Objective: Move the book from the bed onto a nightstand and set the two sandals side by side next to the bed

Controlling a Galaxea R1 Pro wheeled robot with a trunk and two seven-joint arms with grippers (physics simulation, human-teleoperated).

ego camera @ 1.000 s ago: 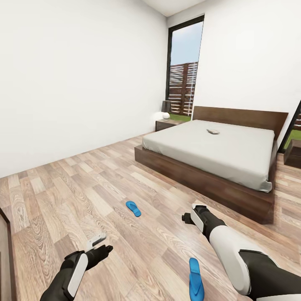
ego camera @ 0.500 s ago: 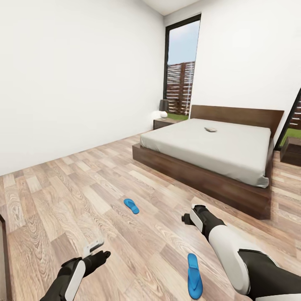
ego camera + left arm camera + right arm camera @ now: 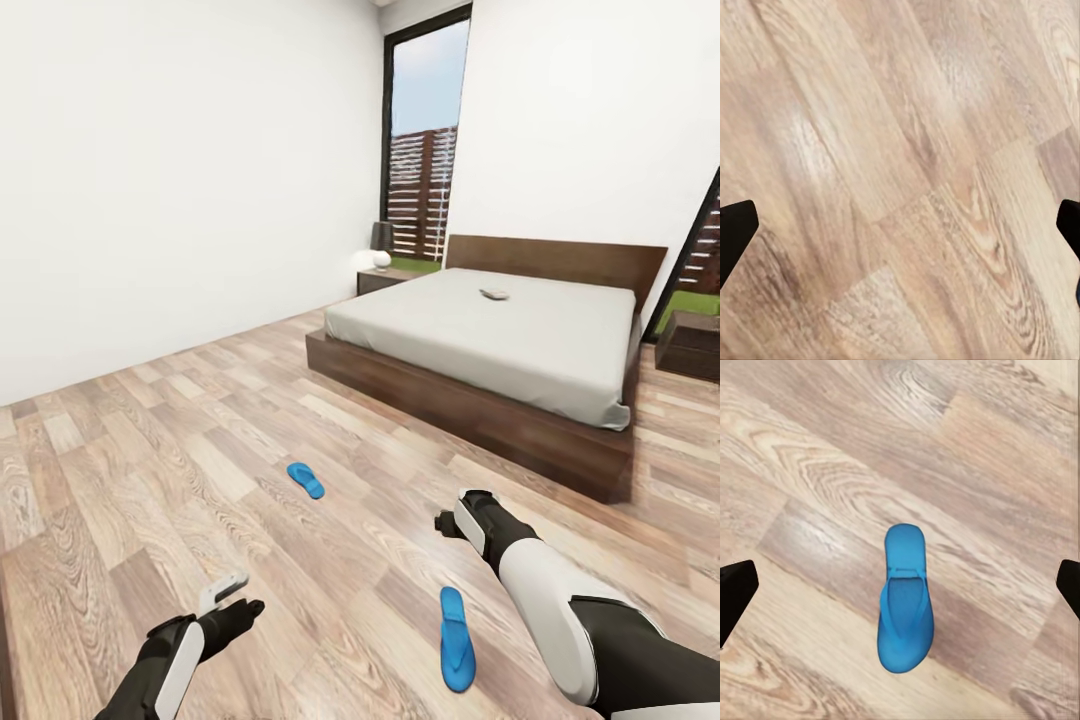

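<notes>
While both grippers gape empty | two sandals [image 3: 306, 479] [image 3: 456, 652] on floor [image 3: 150, 450] | one book [image 3: 494, 294] on bed [image 3: 480, 340]

My left arm, black with a white forearm panel, reaches forward low at my left side, its dark fingers [image 3: 237, 606] pointing ahead. In my left wrist view the two black fingertips [image 3: 736, 232] sit far apart with nothing between them. My right arm, white-shelled with black joints, bends inward, its fingers [image 3: 443, 521] turned downward and spread just as wide.
</notes>
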